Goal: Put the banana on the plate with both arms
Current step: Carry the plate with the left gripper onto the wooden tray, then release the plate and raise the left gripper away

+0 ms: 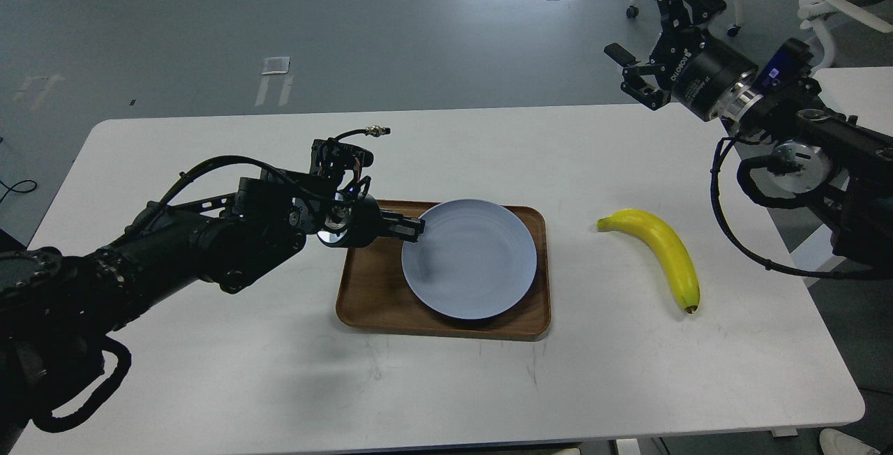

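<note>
Banana (661, 252): curved, smooth yellow, on white table (209, 371), well apart from both jaws.
Left jaws: touching plate (469, 258) rim; grip unclear.
Right jaws: spread, raised.

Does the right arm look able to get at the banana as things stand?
Probably yes: the right gripper hangs open and empty above the table's far right, and the banana lies bare on the table, nothing between.
</note>
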Controlling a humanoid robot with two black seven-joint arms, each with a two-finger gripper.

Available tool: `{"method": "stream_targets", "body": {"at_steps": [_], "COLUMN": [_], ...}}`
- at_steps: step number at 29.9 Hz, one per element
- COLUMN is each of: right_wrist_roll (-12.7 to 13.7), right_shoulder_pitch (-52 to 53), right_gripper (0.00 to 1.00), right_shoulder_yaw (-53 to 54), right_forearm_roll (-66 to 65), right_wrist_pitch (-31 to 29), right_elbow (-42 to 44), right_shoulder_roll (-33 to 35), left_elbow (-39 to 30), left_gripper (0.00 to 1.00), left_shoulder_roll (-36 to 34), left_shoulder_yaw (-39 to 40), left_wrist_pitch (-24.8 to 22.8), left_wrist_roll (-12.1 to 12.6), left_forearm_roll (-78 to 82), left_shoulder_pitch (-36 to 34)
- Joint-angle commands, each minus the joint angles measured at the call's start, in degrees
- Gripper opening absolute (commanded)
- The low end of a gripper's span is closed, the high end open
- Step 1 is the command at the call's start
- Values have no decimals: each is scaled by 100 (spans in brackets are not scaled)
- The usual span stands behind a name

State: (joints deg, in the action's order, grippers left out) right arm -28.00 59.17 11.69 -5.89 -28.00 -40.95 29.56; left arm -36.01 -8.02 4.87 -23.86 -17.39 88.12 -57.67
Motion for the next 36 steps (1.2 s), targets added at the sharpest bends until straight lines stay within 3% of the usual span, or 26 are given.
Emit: {"method": "stream_targets", "body": {"at_steps": [1, 4, 5, 6, 8, 12, 13, 21, 25, 28, 32, 36], "right_wrist_roll": [0, 0, 0, 0, 0, 0, 0, 0, 0, 0, 0, 0], "right_shoulder_pitch": [-29, -46, -46, -46, -46, -46, -46, -55, -38, -38, 67, 191], "right_gripper": [100, 100, 100, 100, 100, 100, 100, 100, 100, 100, 100, 100], "right_shoulder_yaw": [0, 0, 0, 0, 0, -9, -17, -167, -570, -694, -1018, -1142], "right_forearm_roll": [0, 0, 0, 0, 0, 0, 0, -18, -140, -509, -2551, -4239], "right_wrist_pitch": [0, 0, 0, 0, 0, 0, 0, 0, 0, 0, 0, 0], "right_elbow": [-1, -9, -9, -9, -18, -27, -27, -141, -658, -932, -1423, -1652], "right_shoulder_roll": [-3, 6, 6, 6, 15, 15, 24, 367, 883, 1183, 1806, 2080], "left_elbow": [15, 7, 7, -2, -2, -63, -81, -459, -713, -1012, -1407, -1540], "left_gripper": [0, 0, 6, 21, 34, 87, 90, 97, 98, 98, 98, 98], "left_shoulder_roll": [-7, -7, -7, -7, -7, -16, -42, -622, -1156, -1553, -2063, -2108], "left_shoulder_yaw": [5, 5, 5, 5, 5, 14, 14, 137, 715, 1077, 1655, 2297], "left_wrist_pitch": [4, 4, 4, -5, -5, -5, -14, -5, 4, -49, -67, -31], "left_wrist_roll": [-1, -10, -10, -19, -19, -19, -19, -107, -133, -352, -844, -845], "left_forearm_roll": [-32, -49, -58, -76, -76, -85, -93, -1482, -4418, -5716, -6718, -6949], "left_shoulder_pitch": [36, 36, 36, 27, 19, -25, -43, -509, -526, -430, 87, 553]}}
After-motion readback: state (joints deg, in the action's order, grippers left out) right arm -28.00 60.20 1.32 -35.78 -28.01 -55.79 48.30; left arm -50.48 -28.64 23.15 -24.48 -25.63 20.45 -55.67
